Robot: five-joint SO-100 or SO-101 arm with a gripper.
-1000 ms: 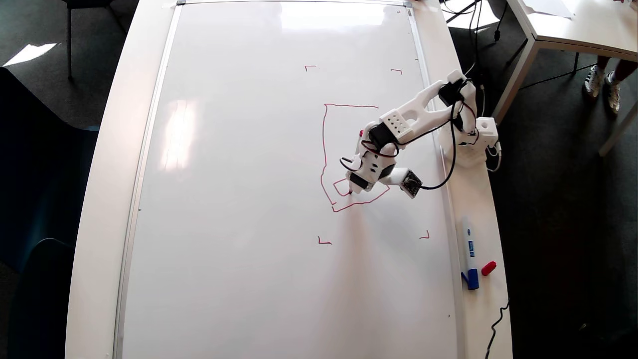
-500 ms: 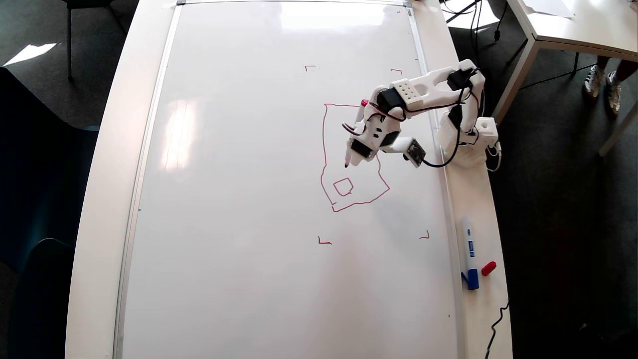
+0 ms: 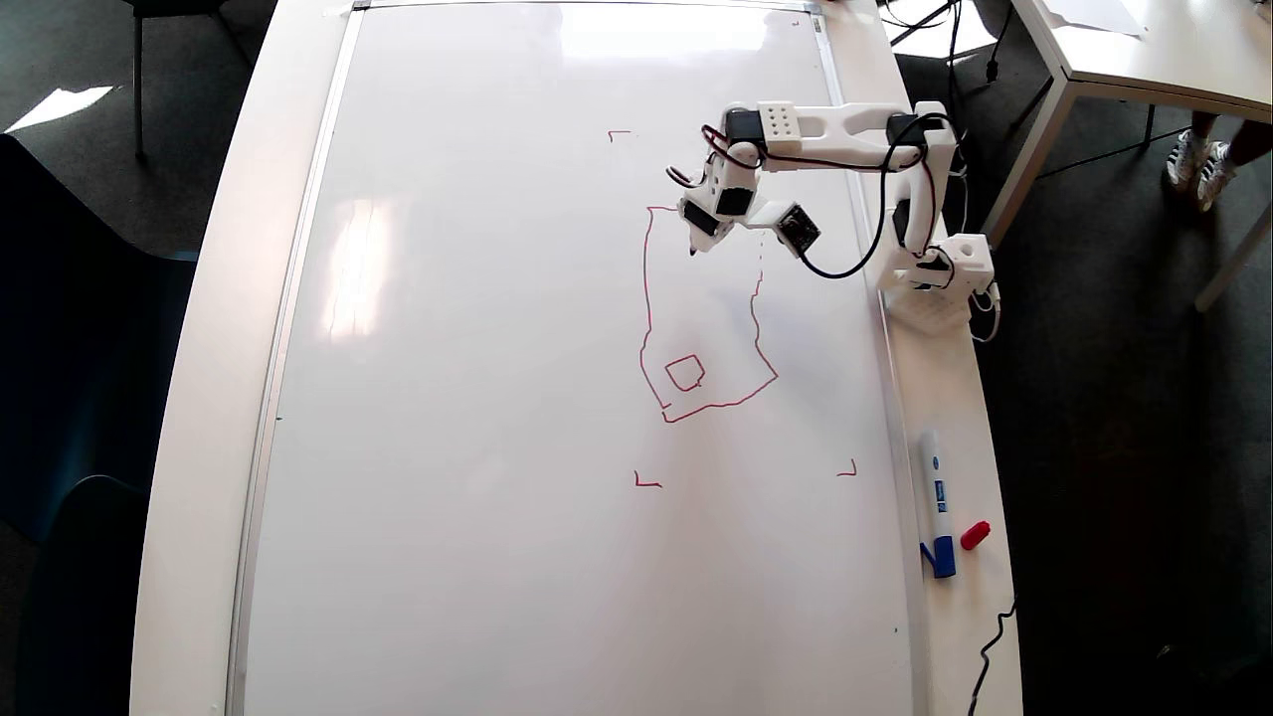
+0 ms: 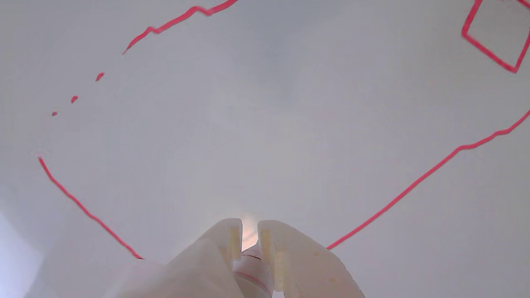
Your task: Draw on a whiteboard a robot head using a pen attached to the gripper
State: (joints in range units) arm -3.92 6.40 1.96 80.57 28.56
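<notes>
From my overhead view I see a long white table (image 3: 199, 418). The whiteboard (image 3: 497, 398) lies flat on it, covering most of the top and leaving a bare rim. On the right rim stands the arm's white base (image 3: 935, 283). Nearer the lower right lie a white marker with blue cap (image 3: 936, 502) and, just beside it, a loose red cap (image 3: 976, 534).
</notes>
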